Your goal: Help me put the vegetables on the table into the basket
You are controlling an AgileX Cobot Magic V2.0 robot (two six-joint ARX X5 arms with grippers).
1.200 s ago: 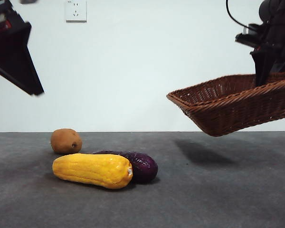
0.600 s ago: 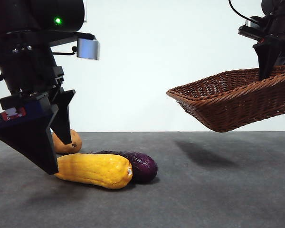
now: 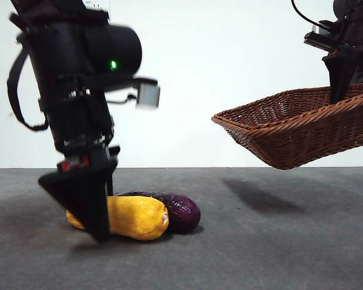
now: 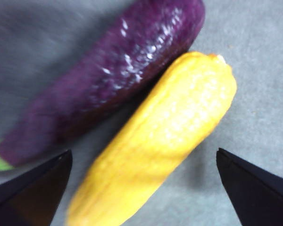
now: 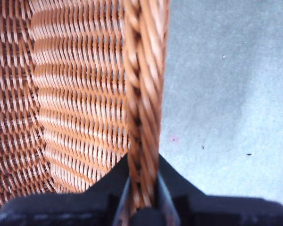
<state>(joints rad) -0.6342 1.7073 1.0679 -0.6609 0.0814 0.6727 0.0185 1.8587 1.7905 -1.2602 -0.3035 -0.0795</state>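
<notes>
Straddling item: left end effector point(image 4: 141, 188), jaws spread wide, down at the yellow squash point(image 4: 160, 146) on the counter point(image 3: 278, 241). Squash's long axis runs 7 to 1 o'clock in the left wrist view, crosswise to the jaw gap (a fair line for closing, by my reading). Eggplant point(image 4: 104, 80) touches the squash's far side, parallel. Potato not visible. Right end effector point(image 5: 144, 188) clamps the basket point(image 3: 290, 130) rim, basket aloft at 2 o'clock. Counter: dark grey, matte. Backdrop: plain white wall.
</notes>
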